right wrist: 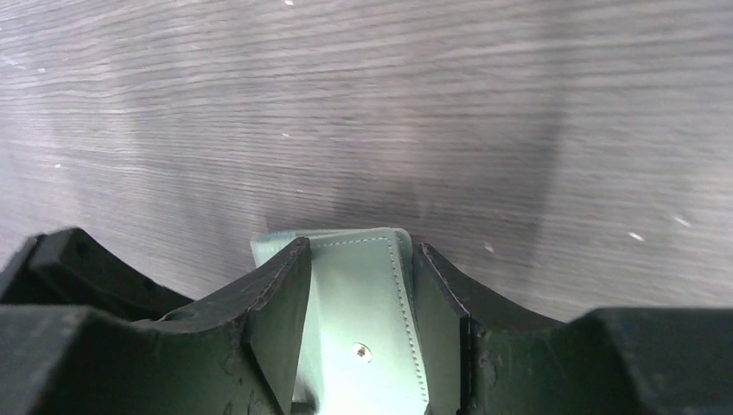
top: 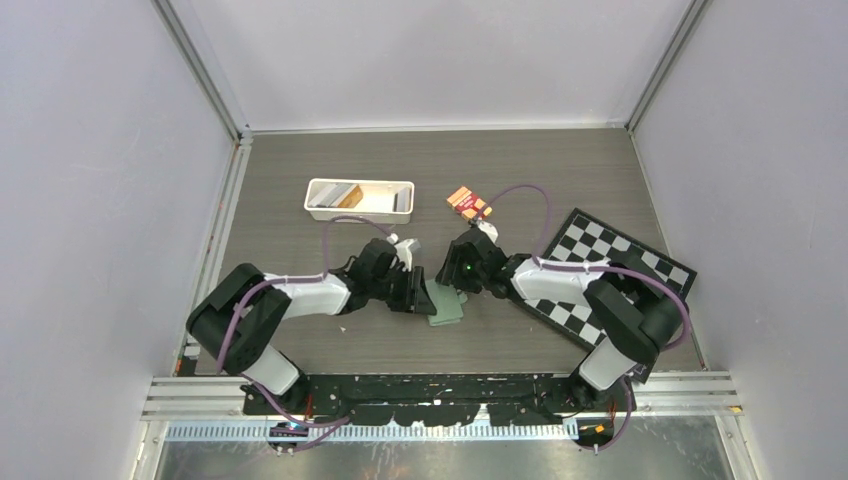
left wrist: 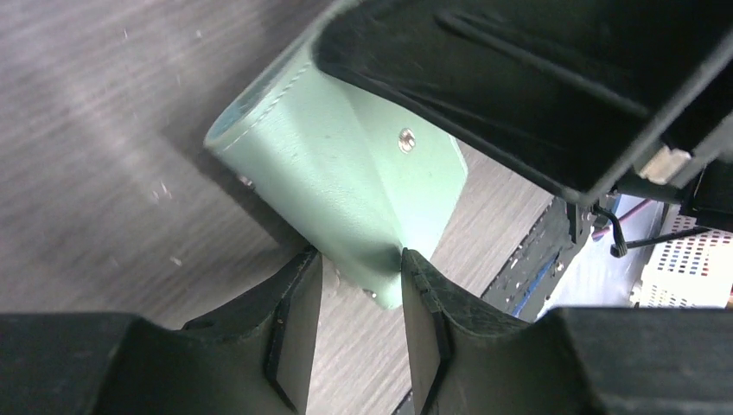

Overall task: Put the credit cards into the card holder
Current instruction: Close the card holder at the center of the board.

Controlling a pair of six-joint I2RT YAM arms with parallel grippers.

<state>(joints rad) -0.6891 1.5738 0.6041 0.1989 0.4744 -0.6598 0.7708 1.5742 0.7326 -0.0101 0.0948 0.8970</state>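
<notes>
The table (top: 300,210) carries a chessboard (top: 600,245) at the right and a white tray (top: 360,182) farther back, holding the credit cards (top: 343,196). Nearer, the left gripper (left wrist: 359,255) and right gripper (right wrist: 359,246) each pinch the green card holder (top: 449,306), jaws narrowed onto it.

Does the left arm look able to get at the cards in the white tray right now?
Likely not yet: the left gripper is clamped on the holder. Nothing stands between it and the tray holding the cards, so once it lets go the way looks free.
</notes>
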